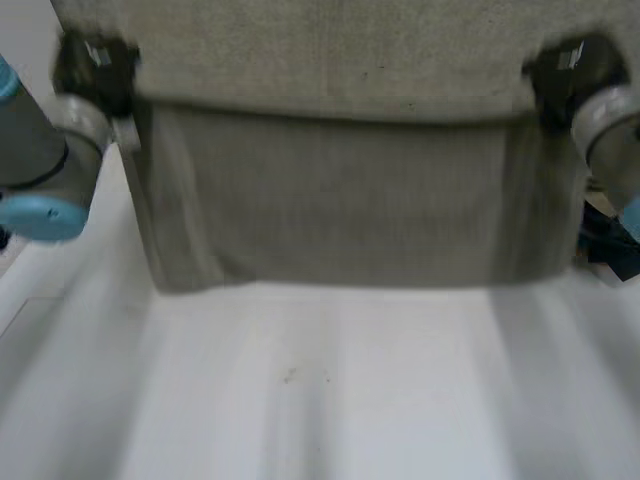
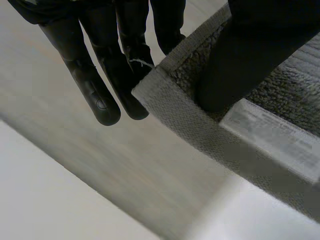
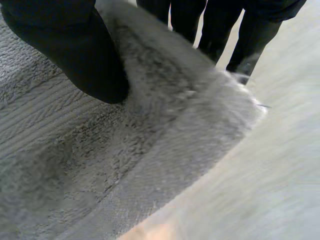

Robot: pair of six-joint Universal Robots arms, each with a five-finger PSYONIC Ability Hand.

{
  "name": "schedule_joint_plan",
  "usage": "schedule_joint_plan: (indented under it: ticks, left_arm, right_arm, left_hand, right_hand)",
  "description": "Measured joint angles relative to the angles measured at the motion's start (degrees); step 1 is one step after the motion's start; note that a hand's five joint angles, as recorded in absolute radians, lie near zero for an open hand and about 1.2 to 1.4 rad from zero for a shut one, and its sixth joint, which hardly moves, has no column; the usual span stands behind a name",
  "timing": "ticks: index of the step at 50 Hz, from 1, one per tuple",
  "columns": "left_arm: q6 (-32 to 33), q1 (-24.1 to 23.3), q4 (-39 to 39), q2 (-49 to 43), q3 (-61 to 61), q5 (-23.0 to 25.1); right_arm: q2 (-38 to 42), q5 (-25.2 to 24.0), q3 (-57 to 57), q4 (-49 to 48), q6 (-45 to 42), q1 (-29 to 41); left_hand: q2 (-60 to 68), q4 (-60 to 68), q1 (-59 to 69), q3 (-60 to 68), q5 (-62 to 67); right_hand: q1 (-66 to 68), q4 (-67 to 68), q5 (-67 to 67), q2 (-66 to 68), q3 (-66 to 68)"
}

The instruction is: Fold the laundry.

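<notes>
The scene is lit softly and evenly. Broad, faint shadows are cast on the table [image 1: 330, 400] below the towel [image 1: 340, 200]; the towel is shaded darkest along its top edge.

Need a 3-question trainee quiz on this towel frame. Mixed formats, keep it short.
1. True or false: the towel lies on the table with neither hand touching it.
2. Where on the towel does the left hand grip? A) a corner B) the middle C) nowhere
3. Fill in: the right hand pinches the towel between its fingers and its ____.

Key:
1. False. Both hands hold it, one at each side.
2. A
3. thumb
</notes>
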Motion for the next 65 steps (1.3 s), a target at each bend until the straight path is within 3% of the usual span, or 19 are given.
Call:
schedule_joint_plan:
  ticks: [3,6,9,13,22,28,33,42,48,50,52,58,63,65]
  left_arm:
    - [-4.0,0.1,12.6,-0.3,2.5,-0.2]
    - [-7.2,0.3,20.0,0.3,3.1,-0.3]
    - [-10.1,0.6,23.4,1.1,2.4,-0.4]
    - [-12.8,1.0,24.0,1.9,0.8,-0.4]
    - [-18.2,4.4,17.6,1.5,-11.0,0.7]
    - [-17.8,4.7,12.6,-1.9,-19.2,1.8]
    - [-15.0,4.1,5.2,-2.7,-24.5,2.0]
    - [-5.1,4.0,-12.2,7.7,-34.1,1.3]
    - [9.0,5.2,-29.8,26.0,-45.5,1.5]
    - [11.4,5.5,-32.2,28.1,-46.9,1.6]
    - [18.7,6.1,-38.4,33.6,-50.7,2.0]
    - [25.9,5.7,-41.5,35.6,-52.4,3.9]
    - [21.5,4.1,-35.4,28.4,-47.1,5.2]
    - [16.2,2.4,-30.7,22.3,-41.5,4.9]
  right_arm:
    - [-0.6,0.9,0.4,-17.0,5.8,0.7]
    - [-1.3,2.0,1.6,-29.6,10.2,1.0]
    - [-1.4,3.1,2.8,-36.6,13.0,1.2]
    - [-0.8,3.8,3.8,-38.7,14.2,1.2]
    - [6.6,1.0,5.3,-21.5,13.4,0.9]
    - [13.4,-2.8,6.3,-8.2,10.8,0.9]
    - [14.6,-3.5,9.0,-2.2,5.3,1.0]
    - [4.0,-2.1,18.1,8.1,-4.1,0.4]
    - [-6.8,0.1,27.3,26.2,-12.5,-0.3]
    - [-8.1,0.2,28.7,28.5,-13.9,-0.5]
    - [-11.3,0.5,33.0,33.6,-18.2,-1.2]
    - [-13.4,0.2,37.5,33.4,-22.4,-2.6]
    - [-10.8,0.5,36.0,25.9,-22.1,-2.8]
    - [-7.2,1.0,33.3,19.9,-21.0,-2.7]
  left_hand:
    - [0.0,0.0,0.0,0.0,0.0]
    - [0.0,0.0,0.0,0.0,0.0]
    - [0.0,0.0,0.0,0.0,0.4]
    - [0.0,0.0,0.0,0.0,0.4]
    - [0.0,0.0,0.0,0.0,0.4]
    - [0.0,0.0,0.0,0.0,0.4]
    - [0.0,0.0,0.0,0.0,0.4]
    - [0.0,0.0,0.0,0.0,0.4]
    - [0.0,0.0,0.0,0.0,0.4]
    - [0.0,0.0,0.0,0.0,0.4]
    - [0.0,0.0,0.0,0.0,0.4]
    - [0.0,0.0,0.0,0.0,0.4]
    - [0.0,0.0,0.0,0.0,0.4]
    - [0.0,0.0,0.0,0.0,0.4]
  right_hand:
    - [0.0,0.0,0.0,0.0,0.0]
    - [0.0,0.0,0.5,0.0,0.0]
    - [0.0,0.0,0.8,0.0,0.0]
    - [0.0,0.0,0.9,0.0,0.0]
    - [0.0,0.1,0.9,0.0,0.0]
    - [0.0,0.1,1.2,0.0,0.0]
    - [0.0,0.2,1.4,0.0,0.0]
    - [0.0,0.2,1.4,0.0,0.0]
    - [0.0,0.2,1.4,0.0,0.0]
    - [0.0,0.2,1.3,0.0,0.0]
    - [0.0,0.2,1.3,0.0,0.0]
    - [0.0,0.2,1.4,0.0,0.0]
    - [0.0,0.2,1.3,0.0,0.0]
    - [0.0,0.2,1.4,0.0,0.0]
